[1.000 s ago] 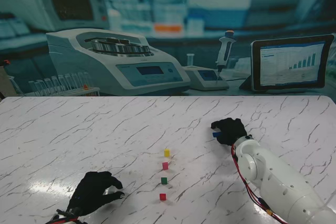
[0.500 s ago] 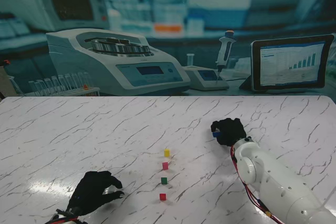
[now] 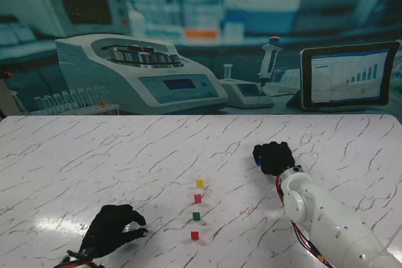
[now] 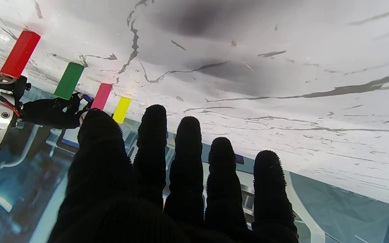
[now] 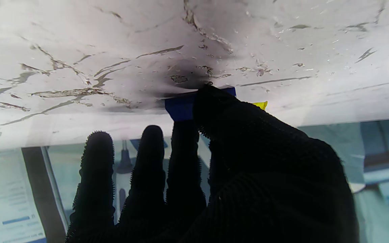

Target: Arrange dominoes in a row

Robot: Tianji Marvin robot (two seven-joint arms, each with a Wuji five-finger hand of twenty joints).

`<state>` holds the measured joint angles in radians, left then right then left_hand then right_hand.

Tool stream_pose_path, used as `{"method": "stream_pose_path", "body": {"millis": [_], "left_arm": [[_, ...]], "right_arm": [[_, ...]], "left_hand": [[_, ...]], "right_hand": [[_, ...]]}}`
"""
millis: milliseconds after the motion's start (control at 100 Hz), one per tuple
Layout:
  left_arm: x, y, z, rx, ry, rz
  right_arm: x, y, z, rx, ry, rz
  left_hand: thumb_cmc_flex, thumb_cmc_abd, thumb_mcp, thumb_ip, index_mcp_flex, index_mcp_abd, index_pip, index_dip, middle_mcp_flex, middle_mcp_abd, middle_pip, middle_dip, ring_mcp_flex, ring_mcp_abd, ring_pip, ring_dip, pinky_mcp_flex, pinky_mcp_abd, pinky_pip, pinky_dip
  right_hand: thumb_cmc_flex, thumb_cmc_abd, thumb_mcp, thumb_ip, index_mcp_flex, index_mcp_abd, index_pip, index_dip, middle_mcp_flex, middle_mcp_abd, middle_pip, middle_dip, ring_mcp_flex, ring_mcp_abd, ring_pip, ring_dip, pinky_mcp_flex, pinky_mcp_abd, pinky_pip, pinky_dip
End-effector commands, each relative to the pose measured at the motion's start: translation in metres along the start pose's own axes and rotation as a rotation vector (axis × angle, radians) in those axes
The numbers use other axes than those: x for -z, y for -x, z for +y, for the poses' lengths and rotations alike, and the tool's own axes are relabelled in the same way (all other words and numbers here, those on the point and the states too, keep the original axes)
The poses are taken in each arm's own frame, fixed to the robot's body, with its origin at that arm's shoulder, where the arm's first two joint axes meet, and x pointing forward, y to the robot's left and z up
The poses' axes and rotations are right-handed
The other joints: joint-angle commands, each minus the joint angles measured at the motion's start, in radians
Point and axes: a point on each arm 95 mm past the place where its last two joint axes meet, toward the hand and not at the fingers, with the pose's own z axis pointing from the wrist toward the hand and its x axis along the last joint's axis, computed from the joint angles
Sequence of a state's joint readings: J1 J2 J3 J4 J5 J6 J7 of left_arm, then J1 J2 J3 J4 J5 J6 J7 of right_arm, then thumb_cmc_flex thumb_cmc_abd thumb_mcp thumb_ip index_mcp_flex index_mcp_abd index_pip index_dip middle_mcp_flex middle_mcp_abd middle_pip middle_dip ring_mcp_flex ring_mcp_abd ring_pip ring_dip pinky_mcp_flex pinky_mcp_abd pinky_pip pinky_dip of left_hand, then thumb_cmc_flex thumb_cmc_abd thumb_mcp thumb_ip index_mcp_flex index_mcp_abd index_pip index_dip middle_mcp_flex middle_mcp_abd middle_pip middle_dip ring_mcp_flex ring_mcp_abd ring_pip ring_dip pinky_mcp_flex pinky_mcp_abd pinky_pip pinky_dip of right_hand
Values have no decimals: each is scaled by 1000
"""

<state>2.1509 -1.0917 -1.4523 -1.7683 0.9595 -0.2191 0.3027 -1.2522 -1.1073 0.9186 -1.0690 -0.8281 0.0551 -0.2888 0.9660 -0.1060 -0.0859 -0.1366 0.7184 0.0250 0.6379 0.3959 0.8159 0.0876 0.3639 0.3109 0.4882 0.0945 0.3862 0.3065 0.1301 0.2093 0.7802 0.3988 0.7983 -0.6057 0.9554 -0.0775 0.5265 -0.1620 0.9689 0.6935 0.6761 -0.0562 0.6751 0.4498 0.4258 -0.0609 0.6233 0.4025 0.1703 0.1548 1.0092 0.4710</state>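
Four small dominoes stand in a line in the stand view, running toward me: yellow (image 3: 200,182), pink (image 3: 198,198), green (image 3: 196,216), red (image 3: 195,235). The left wrist view shows the same line: red (image 4: 20,54), green (image 4: 68,81), pink (image 4: 101,96), yellow (image 4: 122,109). My right hand (image 3: 274,157) is to the right of the line and farther from me, shut on a blue domino (image 3: 256,162). In the right wrist view the thumb and a finger pinch the blue domino (image 5: 181,107) close to the table top. My left hand (image 3: 112,229) rests left of the red one, fingers apart, holding nothing.
The white marble table ends at its far edge (image 3: 201,116) against a lab backdrop showing a centrifuge (image 3: 138,70) and a tablet (image 3: 348,76). My right forearm (image 3: 326,218) lies across the near right of the table.
My right forearm has shifted a little to the left, and the blue domino has edged slightly left with the hand. The left hand and the four standing dominoes have not moved.
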Motion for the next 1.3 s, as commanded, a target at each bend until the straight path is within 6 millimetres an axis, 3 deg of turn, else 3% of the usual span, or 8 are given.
{"method": "stream_pose_path", "body": {"millis": [0,320,380,430,500,650,990,1290], "left_arm": [[2,-3,4,20,13,19],[1,-3,5,21,13,17],[1,-3,5,22,14,17],[1,-3,5,22,14,17],[1,-3,5,21,13,17],[1,-3,5,20,13,17],[1,-3,5,20,14,15],[1,-3,5,19,15,14]], "right_arm": [[9,-3,-18,-6,-41,5],[10,-4,-20,-29,-25,11],[9,-4,-21,-33,-22,11],[9,-4,-21,-38,-22,11],[10,-3,-21,-44,-23,11],[11,-2,-23,-53,-24,9],[11,-1,-23,-74,-24,11],[11,-1,-20,-82,-28,17]], "left_hand": [[32,-3,-18,-25,12,-36,14,-10,17,-15,18,19,23,-25,10,13,-6,11,37,18],[57,-1,-26,-32,11,-41,25,-20,22,-37,20,19,26,-26,11,13,-5,11,37,19],[58,0,-27,-32,12,-40,27,-21,21,-19,20,18,26,-25,12,13,-4,11,38,19],[61,-1,-28,-33,12,-43,29,-22,24,-43,21,19,26,-25,12,13,-4,11,38,19],[63,-2,-29,-33,11,-43,31,-23,22,-25,20,18,26,-26,12,13,-4,11,38,19],[70,-2,-29,-34,12,-44,36,-26,27,-47,21,19,27,-25,13,14,-4,12,39,19],[63,-9,-32,-31,10,-44,43,-28,25,-28,22,19,29,-26,15,14,-4,12,39,19],[58,-13,-29,-30,9,-45,45,-29,26,-45,23,20,29,-25,15,15,-4,12,39,20]], "right_hand": [[34,-9,-5,-47,45,-27,180,91,47,5,75,45,12,-9,21,12,-2,-16,22,-15],[33,-20,13,-50,25,-13,253,182,49,38,183,158,51,32,79,45,26,-33,62,-10],[34,-22,16,-50,22,-10,266,196,52,46,200,175,62,40,95,55,33,-35,75,-7],[34,-22,17,-50,23,-9,271,203,57,52,213,187,73,46,108,63,39,-33,84,-6],[37,-23,21,-50,25,-8,282,216,64,55,236,206,88,52,129,77,49,-28,93,-6],[40,-23,24,-48,22,-7,282,217,63,64,238,210,97,60,139,85,58,-22,100,-6],[72,-19,35,-45,6,-21,217,186,87,76,208,186,110,65,141,95,61,-12,102,-12],[75,-19,41,-43,-14,-13,143,150,81,88,164,164,98,70,119,90,48,-6,82,-23]]}}
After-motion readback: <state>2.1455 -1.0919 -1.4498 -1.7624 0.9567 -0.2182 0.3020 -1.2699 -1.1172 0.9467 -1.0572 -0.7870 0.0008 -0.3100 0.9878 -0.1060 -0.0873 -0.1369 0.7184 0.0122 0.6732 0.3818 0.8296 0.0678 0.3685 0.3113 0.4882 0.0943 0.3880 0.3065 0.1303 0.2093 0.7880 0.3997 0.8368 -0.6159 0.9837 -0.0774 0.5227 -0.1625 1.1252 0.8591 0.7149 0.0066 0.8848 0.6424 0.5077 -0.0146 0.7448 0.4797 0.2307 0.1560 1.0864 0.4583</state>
